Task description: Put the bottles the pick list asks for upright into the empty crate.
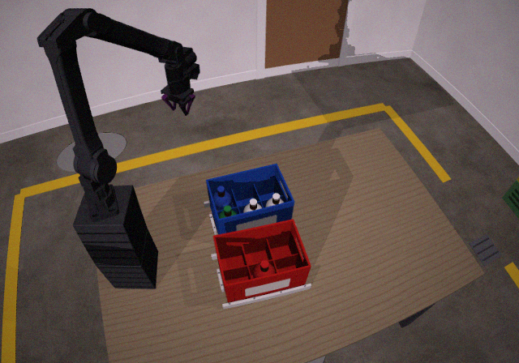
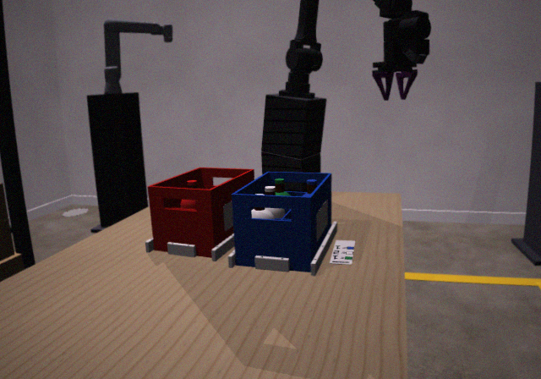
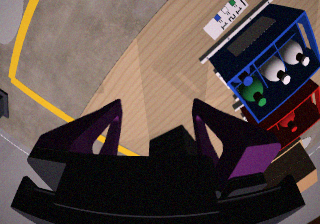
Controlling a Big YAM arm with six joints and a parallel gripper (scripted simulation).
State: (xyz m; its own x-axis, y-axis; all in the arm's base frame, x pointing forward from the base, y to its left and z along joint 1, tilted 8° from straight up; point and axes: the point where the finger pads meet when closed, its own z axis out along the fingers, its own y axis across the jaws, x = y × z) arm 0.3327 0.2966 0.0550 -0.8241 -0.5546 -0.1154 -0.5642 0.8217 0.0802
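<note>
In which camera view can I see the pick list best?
The wrist view: the pick list lies flat on the table beside the blue crate, with its coloured marks visible. The exterior view shows the strip smaller and at an angle. In the top view the blue crate hides it.

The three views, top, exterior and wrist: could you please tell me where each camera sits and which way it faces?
Top: high above one table corner, looking down on the blue crate, red crate and whole arm.
Exterior: low beyond the table's far end, facing the arm's base; the open end effector hangs high.
Wrist: on the end effector, looking down past its fingers at the pick list.
Shared: exterior and wrist both show the pick list beside the blue crate.
</note>
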